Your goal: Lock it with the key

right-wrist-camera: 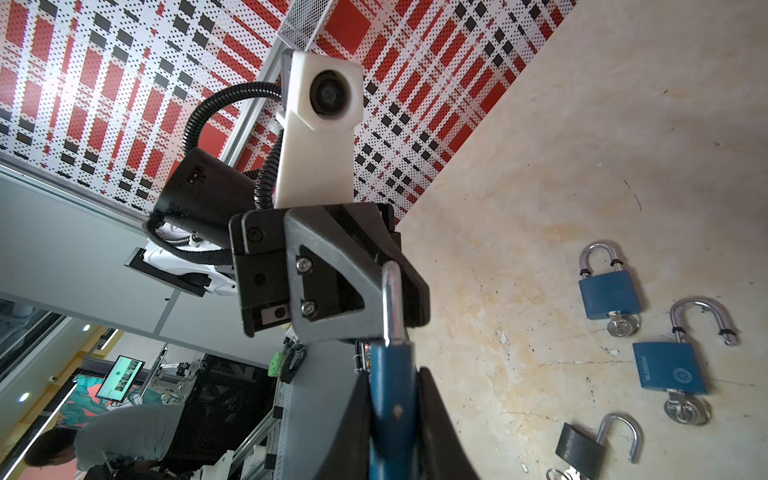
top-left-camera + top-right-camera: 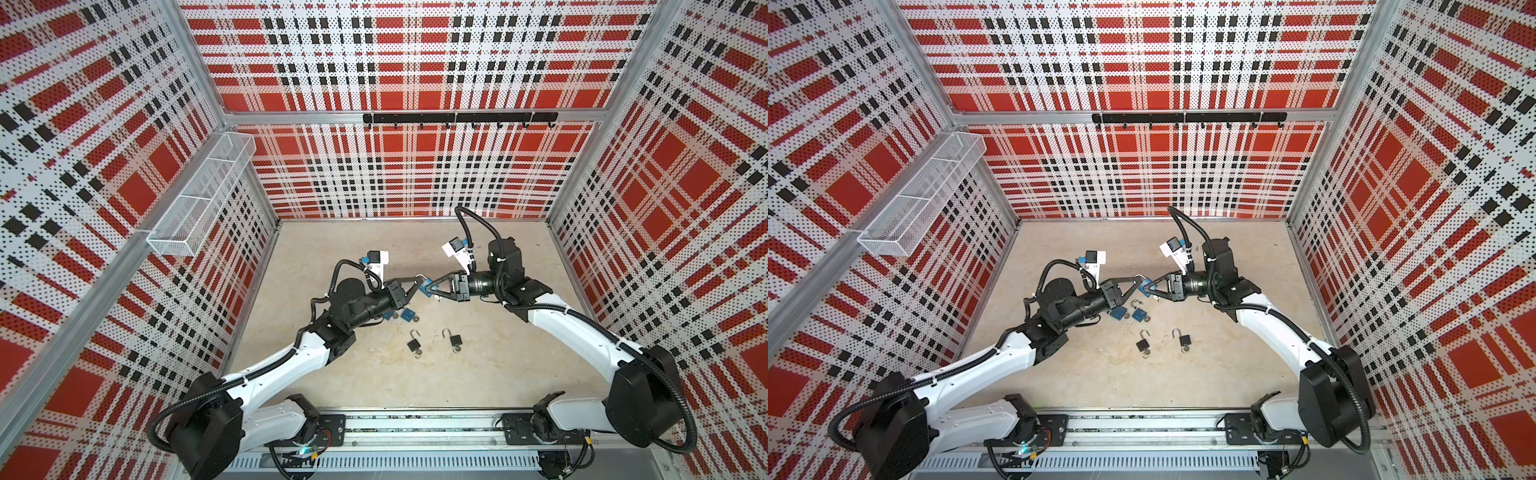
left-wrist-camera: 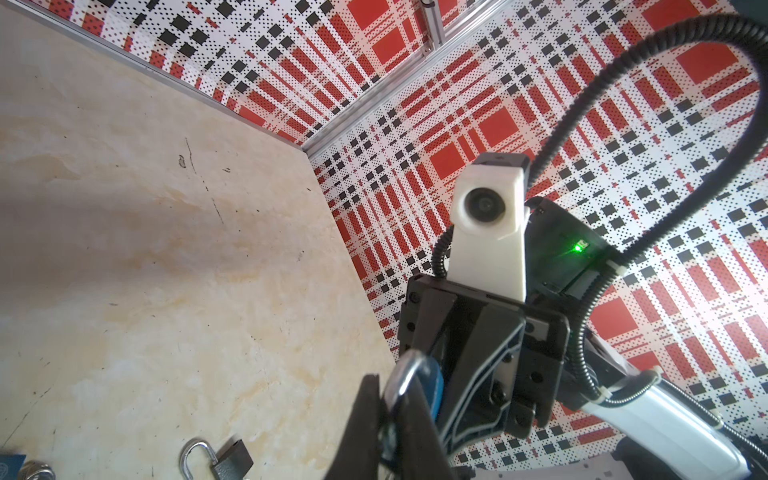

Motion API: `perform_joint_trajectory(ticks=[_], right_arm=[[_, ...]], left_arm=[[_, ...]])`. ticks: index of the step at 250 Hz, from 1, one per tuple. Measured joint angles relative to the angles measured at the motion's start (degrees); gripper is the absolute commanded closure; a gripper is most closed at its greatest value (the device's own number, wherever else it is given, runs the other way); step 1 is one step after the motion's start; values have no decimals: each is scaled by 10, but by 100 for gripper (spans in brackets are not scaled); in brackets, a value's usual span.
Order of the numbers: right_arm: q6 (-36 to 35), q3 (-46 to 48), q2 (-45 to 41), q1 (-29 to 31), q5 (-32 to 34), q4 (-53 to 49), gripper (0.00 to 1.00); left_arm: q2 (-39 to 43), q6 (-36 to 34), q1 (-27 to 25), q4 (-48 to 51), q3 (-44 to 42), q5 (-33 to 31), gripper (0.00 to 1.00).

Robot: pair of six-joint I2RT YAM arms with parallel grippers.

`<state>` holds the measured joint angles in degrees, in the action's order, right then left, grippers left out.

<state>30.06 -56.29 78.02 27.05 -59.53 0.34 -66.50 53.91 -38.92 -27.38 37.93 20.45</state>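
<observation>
**Two pincers hold one blue lock up in the air between them.**

The right gripper (image 2: 429, 286) is closed tight on the body of the blue lock (image 1: 390, 374), and the left gripper (image 2: 417, 281) is pinched shut on its metal loop (image 1: 392, 299). In both top views the lock hangs above the middle of the table (image 2: 374, 374), where the two arms meet. I cannot see a key in this lock. Below it, on the table, lie a second blue lock (image 1: 609, 291) and a third blue lock (image 1: 669, 368), each with a key (image 1: 621, 326) stuck in its bottom. Nearby lie a black lock (image 2: 413, 345) and another black lock (image 2: 456, 340), both with their loops open.
</observation>
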Motion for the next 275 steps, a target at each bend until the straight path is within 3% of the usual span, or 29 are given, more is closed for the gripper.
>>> perform_joint_trajectory(ticks=[36,67,109,155,225,239,275], right_arm=[[0,0,0,3,-3,5,100],[0,0,0,5,-4,5,100],[0,0,0,6,-7,8,100],[-4,0,0,6,-10,12,100],[-4,0,0,6,-10,12,100],[-2,0,0,6,-10,14,74],[26,5,5,9,-6,54,64]], left_arm=[[2,-2,4,3,1,17,77],[3,-1,5,4,7,24,76],[3,0,7,4,8,30,84],[3,3,10,9,8,34,100],[2,2,10,8,8,33,100],[2,3,10,8,8,33,100],[8,-3,6,5,9,49,100]])
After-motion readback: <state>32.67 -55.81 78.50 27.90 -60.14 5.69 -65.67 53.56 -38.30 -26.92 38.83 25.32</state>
